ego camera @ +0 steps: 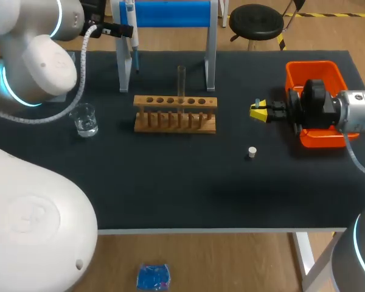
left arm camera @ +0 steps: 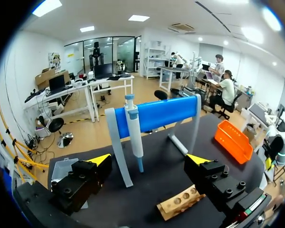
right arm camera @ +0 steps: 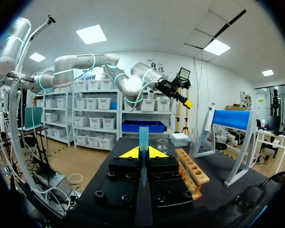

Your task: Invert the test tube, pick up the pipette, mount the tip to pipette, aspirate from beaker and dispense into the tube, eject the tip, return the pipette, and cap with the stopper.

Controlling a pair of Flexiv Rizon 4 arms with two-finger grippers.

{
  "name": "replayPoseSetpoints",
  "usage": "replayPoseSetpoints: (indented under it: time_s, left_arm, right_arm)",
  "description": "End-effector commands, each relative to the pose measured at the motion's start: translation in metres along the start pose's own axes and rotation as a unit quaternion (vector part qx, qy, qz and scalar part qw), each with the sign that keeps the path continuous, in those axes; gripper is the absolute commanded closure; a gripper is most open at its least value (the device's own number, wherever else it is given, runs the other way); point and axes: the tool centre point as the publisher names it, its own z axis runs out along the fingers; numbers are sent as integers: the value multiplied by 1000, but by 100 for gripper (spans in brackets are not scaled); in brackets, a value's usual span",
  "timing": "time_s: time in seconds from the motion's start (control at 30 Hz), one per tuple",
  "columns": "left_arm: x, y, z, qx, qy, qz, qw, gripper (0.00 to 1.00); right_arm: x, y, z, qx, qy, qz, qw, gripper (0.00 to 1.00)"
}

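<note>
Left gripper [left arm camera: 149, 160] has its fingers wide apart, holding nothing; the pipette [left arm camera: 134, 128] hangs on the blue stand [left arm camera: 166, 111] just ahead, roughly in line with the gap. Right gripper [right arm camera: 142, 152] is clamped on a blue pipette tip [right arm camera: 143, 135] that stands upright between the yellow ends; it sits beside the orange bin [ego camera: 310, 73]. Test tube [ego camera: 181, 79] stands upright in the wooden rack [ego camera: 175, 115]; beaker [ego camera: 85, 119] is left of the rack; stopper [ego camera: 252, 152] lies on the mat near the right gripper.
</note>
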Motion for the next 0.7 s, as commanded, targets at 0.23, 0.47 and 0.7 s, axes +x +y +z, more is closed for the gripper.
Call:
replayPoseSetpoints:
  time_s: [0.23,0.47,0.7]
  left_arm:
    - [4,-8,29,-1,-17,-4,1000,0]
    - [6,-15,41,3,-26,-5,1000,0]
    - [8,-20,51,9,-34,-6,999,0]
  right_arm:
    - [1,0,0,0,-1,-1,1000,100]
    - [1,0,0,0,-1,-1,1000,100]
    - [1,0,0,0,-1,-1,1000,100]
